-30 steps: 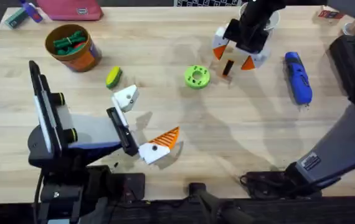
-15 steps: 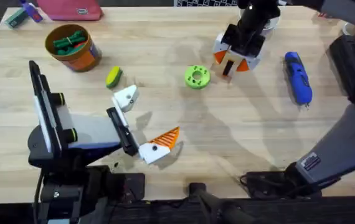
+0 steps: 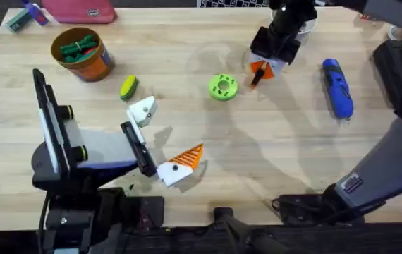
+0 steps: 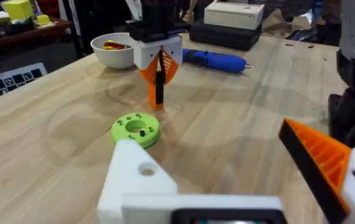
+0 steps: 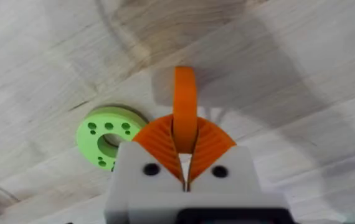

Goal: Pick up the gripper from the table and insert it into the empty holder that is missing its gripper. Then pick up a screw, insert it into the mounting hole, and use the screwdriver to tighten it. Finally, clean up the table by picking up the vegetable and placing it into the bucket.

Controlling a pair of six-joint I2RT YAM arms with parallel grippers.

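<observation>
Right now I have the right gripper (image 3: 259,73) in the upper right of the overhead frame, fingers clenched on the gripper (image 4: 159,87), the small dark block with an orange edge, which stands upright on the table (image 3: 271,148). Just beside it, toward the left, lies the green ring, flat on the wood and not touching the block. Farther right lies the screwdriver (image 3: 338,87), well apart, with bare table between. My left gripper (image 3: 166,137) hangs released at lower left, fingers spread wide. Just above it in the frame lies the vegetable (image 3: 129,87), and the bucket (image 3: 81,53) stands at upper left near the table's far edge. Bare wood spans the lower middle.
</observation>
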